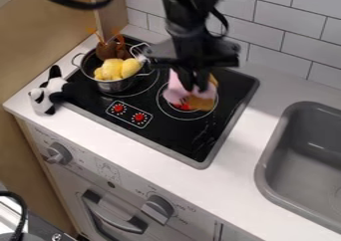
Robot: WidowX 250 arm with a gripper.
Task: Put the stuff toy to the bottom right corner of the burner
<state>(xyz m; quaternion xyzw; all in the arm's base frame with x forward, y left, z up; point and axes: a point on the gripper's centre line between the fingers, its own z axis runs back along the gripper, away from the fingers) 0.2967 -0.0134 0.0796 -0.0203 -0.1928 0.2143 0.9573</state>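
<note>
Toy, the pink-and-tan one, is over the ring at three o'clock on the burner, and the gripper is right on top of it! How wide that gripper is, and whether it has a hold, I cannot tell. So this looks like the grasp or the start of the carry. Make sure of a firm bite on the thick middle, not a floppy edge, then a low lift, just clear of the glass. Go towards six o'clock from here, ease down inside the grey lip at the burner's five-o'clock corner, let the body settle, release, and rise straight up so nothing snags. Stay off the pot at ten o'clock; the panda, out at nine, can sit this one out. Now the print: tiny marks around the red dials, faint lettering by the grey knobs, all too small to read!
</note>
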